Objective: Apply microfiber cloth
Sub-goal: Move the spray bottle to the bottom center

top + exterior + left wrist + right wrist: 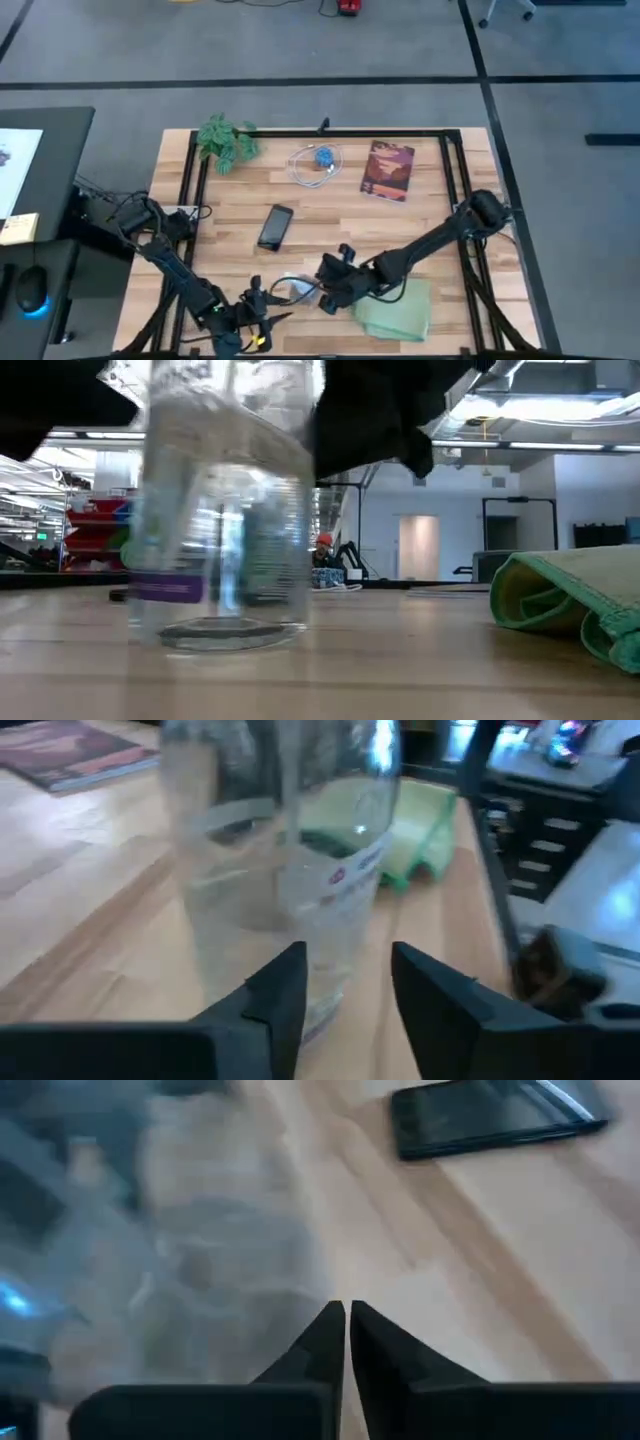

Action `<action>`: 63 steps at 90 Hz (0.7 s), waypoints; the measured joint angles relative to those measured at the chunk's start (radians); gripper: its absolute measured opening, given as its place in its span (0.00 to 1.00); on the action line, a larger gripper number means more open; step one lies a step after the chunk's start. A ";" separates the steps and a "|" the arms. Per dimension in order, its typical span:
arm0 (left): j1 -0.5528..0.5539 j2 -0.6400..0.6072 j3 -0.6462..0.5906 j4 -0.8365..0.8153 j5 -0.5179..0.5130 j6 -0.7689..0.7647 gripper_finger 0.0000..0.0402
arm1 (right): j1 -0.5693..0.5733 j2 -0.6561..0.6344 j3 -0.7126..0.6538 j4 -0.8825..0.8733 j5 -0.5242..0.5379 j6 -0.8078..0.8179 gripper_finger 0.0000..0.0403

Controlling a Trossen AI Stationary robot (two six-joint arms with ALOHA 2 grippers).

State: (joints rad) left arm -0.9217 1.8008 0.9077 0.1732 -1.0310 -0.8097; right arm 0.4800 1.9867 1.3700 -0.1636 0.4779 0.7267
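Observation:
The pale mint-green microfiber cloth [395, 310] lies folded on the table near its front edge, right of centre; the low view shows it too [570, 600]. No gripper touches it. A clear plastic bottle [220, 510] stands upright on its base, left of the cloth. My left gripper [345, 990] is open and level, just short of the bottle [280, 870], with the cloth [400, 830] beyond. My right gripper [347, 1330] is shut with nothing between its fingers. It hangs beside the bottle [295, 290], between bottle and cloth.
A black phone [276, 226] lies mid-table. At the back are a leafy plant [225, 140], a coiled white cable with a blue piece [318, 162] and a dark red book [388, 170]. A black frame [450, 180] borders the table.

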 joint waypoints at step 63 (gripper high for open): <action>-0.016 -0.150 0.000 -0.472 -0.015 -0.167 0.24 | 0.124 0.018 0.011 0.032 0.068 0.172 0.00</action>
State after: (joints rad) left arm -0.9375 1.6508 0.9077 -0.2992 -1.0458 -0.9768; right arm 0.6044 2.0049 1.3808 -0.1317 0.5458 0.8989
